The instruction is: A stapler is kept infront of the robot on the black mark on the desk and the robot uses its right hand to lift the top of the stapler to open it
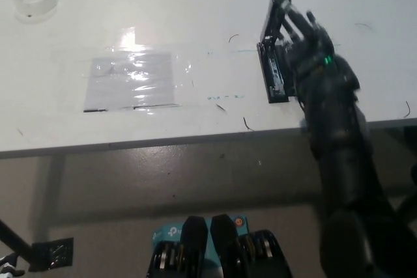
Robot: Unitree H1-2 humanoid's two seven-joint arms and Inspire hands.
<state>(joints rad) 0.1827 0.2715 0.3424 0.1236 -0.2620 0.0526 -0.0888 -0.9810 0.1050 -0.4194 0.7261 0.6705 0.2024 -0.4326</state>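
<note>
Just left of right hand [306, 47] — stapler [272, 73], touching

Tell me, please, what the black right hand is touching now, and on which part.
The right hand touches the stapler on its raised top arm, near the far end.
</note>
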